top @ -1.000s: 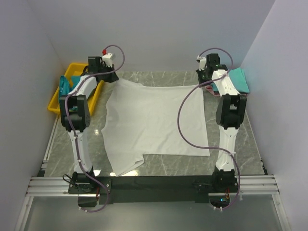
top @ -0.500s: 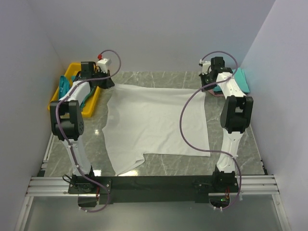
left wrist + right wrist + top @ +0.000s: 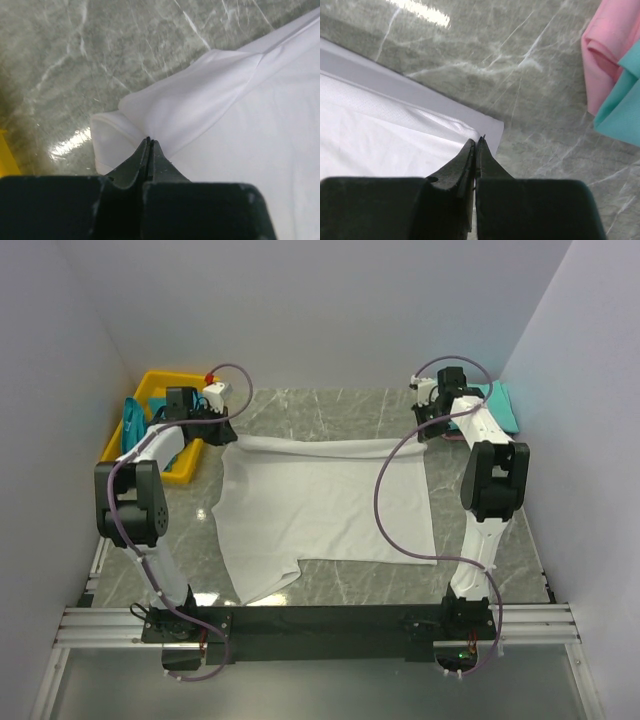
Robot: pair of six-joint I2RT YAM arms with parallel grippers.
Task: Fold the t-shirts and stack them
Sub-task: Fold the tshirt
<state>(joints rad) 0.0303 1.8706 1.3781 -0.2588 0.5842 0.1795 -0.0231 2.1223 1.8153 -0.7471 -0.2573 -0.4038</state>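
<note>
Plain white t-shirt, spread wide over the middle of the desk, far edge doubled over in a soft fold, one sleeve trailing at the near left. Pink t-shirt and teal t-shirt, folded, touching, at the far right.

Left arm: up from its base at the near edge, elbow bent out to the left, forearm reaching toward the far side. Left hand: low, fingers pressed together to the tips, pinching a fold of the white t-shirt (wrist view shows no gap between them).

Right arm: stretched long, elbow out to the right, wrist at the far side. Right hand: low, fingers likewise clamped, tips nipping the shirt at a corner. The two hands are well apart.
</note>
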